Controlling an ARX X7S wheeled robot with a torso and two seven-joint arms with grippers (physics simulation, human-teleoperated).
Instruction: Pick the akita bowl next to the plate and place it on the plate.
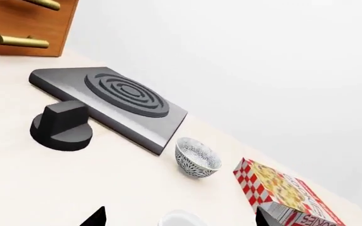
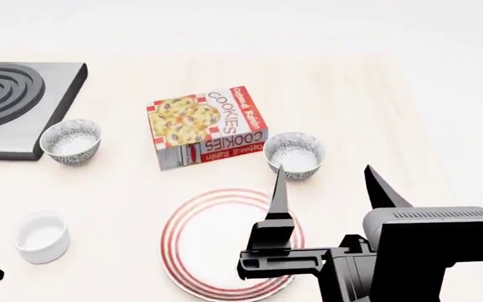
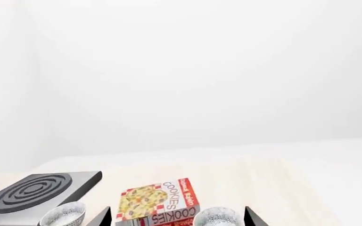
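Fingers of right gripper spread wide, empty, aimed at akita bowl at one o'clock of plate; left fingers' spread untellable.

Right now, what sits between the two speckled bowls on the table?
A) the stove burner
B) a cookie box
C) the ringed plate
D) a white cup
B: in the head view the cookie box stands between the left bowl and the right bowl.

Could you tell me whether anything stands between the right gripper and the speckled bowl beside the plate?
Nothing visible does. The right gripper is open short of the plate and to its right, and the bowl sits well beyond its fingertips with bare table between. The cookie box stands off to the bowl's side.
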